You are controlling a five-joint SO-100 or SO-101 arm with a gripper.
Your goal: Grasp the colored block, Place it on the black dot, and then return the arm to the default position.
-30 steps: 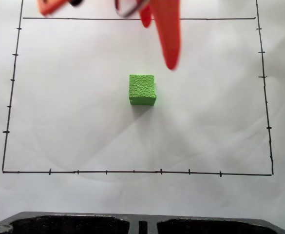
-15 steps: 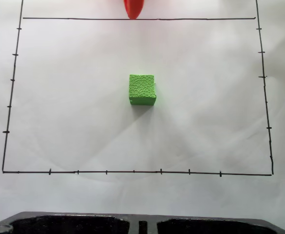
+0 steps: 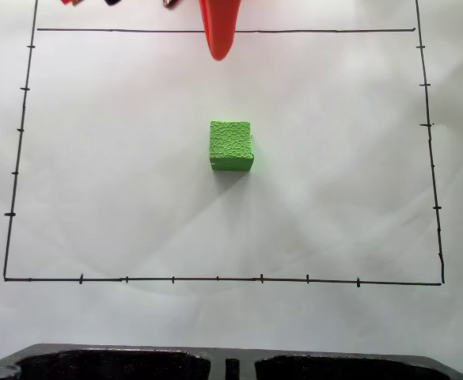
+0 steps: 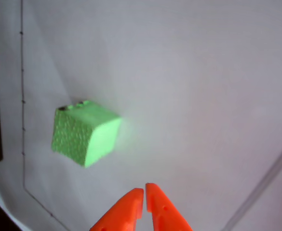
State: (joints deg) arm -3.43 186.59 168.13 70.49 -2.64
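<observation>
The small bright green cube with a bumpy, crackle-textured surface (image 3: 231,145) sits on the white paper-covered tabletop (image 3: 120,158) near the middle of a hand-drawn rectangle of thin black border lines with short tick marks (image 3: 215,279). In the fixed view it rests flat on the paper with its textured top face toward the camera and a smooth, darker green side face along its lower edge. The orange-red plastic arm (image 3: 219,28) reaches in from the top edge of that view, its tapered pointed finger crossing the upper border line and ending well apart from the cube, straight above it in the picture. A few dark and red bits of the arm's other parts peek in along the top edge to the left, too cropped to make out. In the wrist view the orange claw (image 4: 144,192) rises from the bottom edge with its two pointed tips drawn together, only a hairline seam between them, clamped on nothing. The green cube (image 4: 85,137) lies up and to the left of those tips, clear of them, casting a soft shadow on the paper. A dark moulded edge (image 3: 231,364) runs along the bottom of the fixed view.
</observation>
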